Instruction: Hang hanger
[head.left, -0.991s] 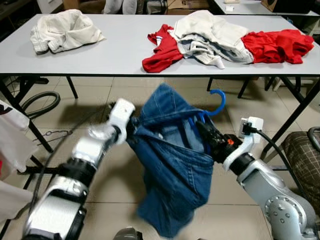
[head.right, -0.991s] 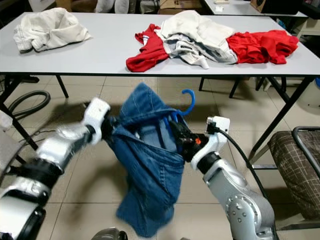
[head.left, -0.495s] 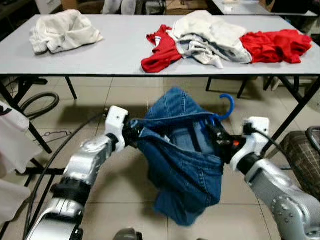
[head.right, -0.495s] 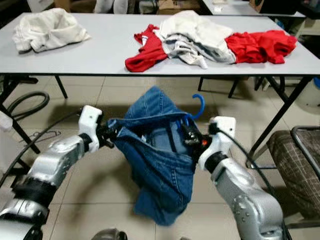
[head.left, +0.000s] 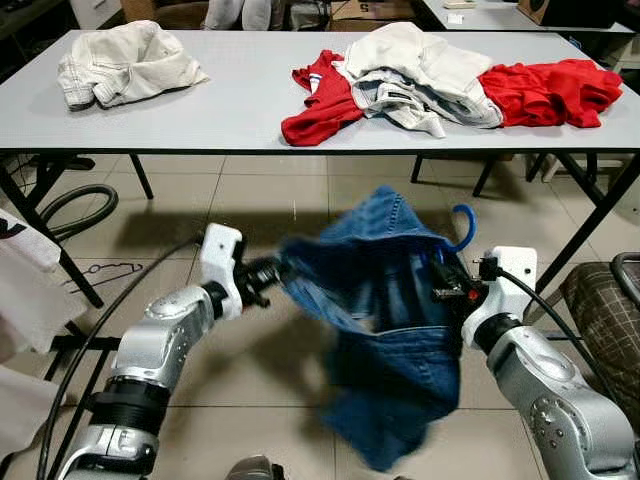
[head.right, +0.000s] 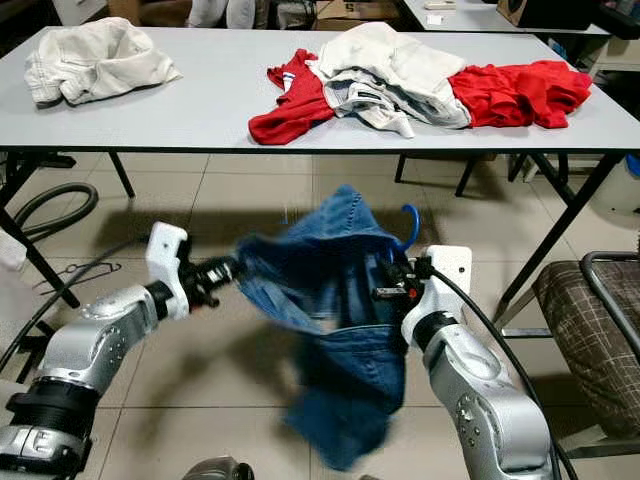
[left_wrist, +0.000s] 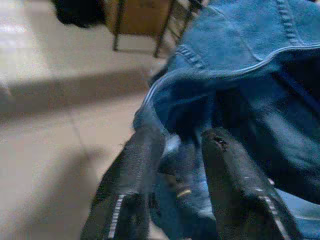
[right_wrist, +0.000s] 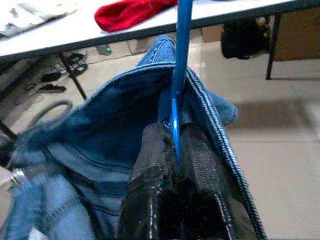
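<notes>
The right gripper (right_wrist: 175, 150) was clamped on the blue hanger (right_wrist: 180, 70) inside the denim garment (head.left: 390, 330). The left gripper (left_wrist: 180, 150) was open at the garment's edge, its 2 fingers apart, below the table (head.left: 240, 110).

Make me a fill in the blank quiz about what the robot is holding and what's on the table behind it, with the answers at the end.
1. The right gripper is shut on a hanger whose colour is ____.
2. The left gripper is open at the edge of a denim garment held by only one of the two ____.
3. On the table, the crumpled garment lying alone at the robot's left end is ____ in colour.
4. The pile toward the table's right end mixes white clothes with ____ ones.

Answers: blue; grippers; white; red
</notes>
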